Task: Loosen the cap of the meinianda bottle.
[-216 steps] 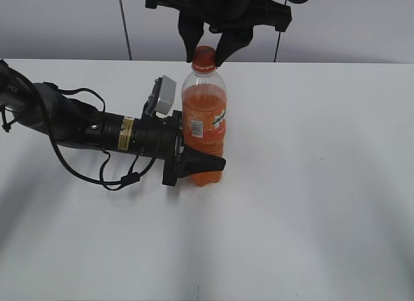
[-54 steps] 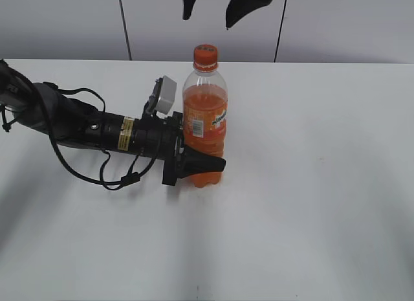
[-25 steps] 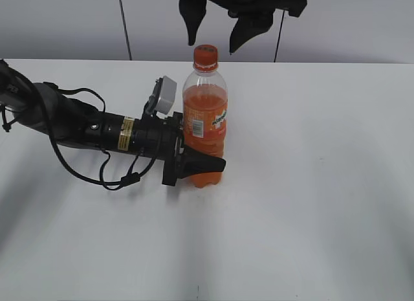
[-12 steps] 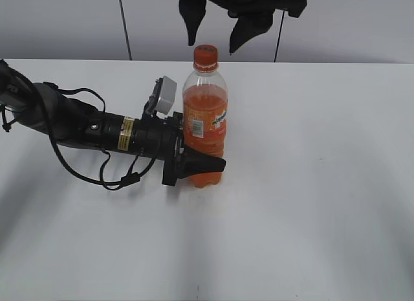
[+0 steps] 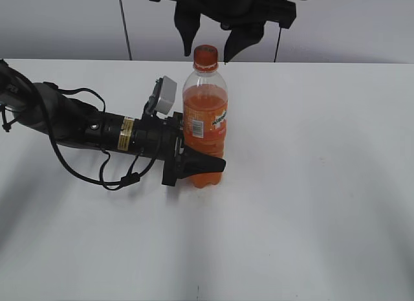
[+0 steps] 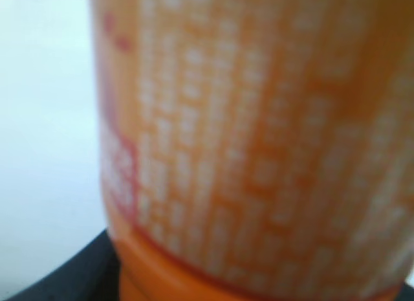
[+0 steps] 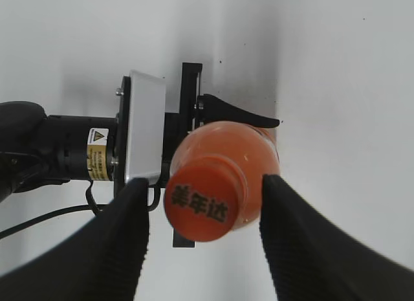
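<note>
While the meinianda bottle (image 5: 205,123) is standing upright on the white table (image 5: 310,184), the left gripper (image 5: 194,164) is reaching in from the left and is clamping its lower body, with one black finger (image 5: 206,164) lying across the front of the bottle near its base. In the left wrist view the orange label (image 6: 259,139) is filling almost the whole picture and is blurred, so the print on it cannot be read. The right gripper (image 5: 210,39) is hanging above the bottle with its fingers spread wide, one finger on each side of the cap (image 5: 205,56) and neither of them touching it. In the right wrist view the cap (image 7: 199,206) is sitting between the two dark fingers (image 7: 126,239), with a clear gap on both sides, and dark marks are showing on its top. The cap is sitting on the neck of the bottle. The white camera housing (image 5: 161,95) on the left wrist is standing just beside the bottle's shoulder.
</note>
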Available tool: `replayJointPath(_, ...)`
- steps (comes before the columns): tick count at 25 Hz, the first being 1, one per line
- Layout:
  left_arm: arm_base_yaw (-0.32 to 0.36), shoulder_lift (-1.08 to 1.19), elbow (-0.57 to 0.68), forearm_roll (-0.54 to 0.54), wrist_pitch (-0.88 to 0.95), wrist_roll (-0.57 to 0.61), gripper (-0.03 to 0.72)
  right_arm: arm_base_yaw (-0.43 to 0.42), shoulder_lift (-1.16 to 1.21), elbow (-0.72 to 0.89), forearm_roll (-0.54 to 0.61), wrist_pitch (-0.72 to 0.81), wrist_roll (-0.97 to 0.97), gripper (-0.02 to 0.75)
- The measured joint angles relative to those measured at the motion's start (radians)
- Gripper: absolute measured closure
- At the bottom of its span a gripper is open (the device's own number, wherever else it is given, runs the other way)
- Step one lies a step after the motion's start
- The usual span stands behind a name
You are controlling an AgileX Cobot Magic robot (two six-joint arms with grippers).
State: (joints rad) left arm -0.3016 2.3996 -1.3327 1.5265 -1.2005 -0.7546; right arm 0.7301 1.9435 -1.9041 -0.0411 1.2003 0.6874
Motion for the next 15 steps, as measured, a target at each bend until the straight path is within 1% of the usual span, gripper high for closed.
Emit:
replayJointPath(12,0.0,0.0,0.0,0.003,-0.002,0.0,0.279,0.0,0.018,0.0,0.002,-0.011,-0.004,0.332)
replayJointPath(13,0.0,0.0,0.0,0.003,-0.002,0.0,0.279,0.0,0.018,0.0,0.003,-0.011,-0.004,0.342)
replayJointPath(15,0.0,0.0,0.0,0.004,-0.003,0.0,0.279,0.0,0.018,0.0,0.003,-0.009,-0.005,0.391)
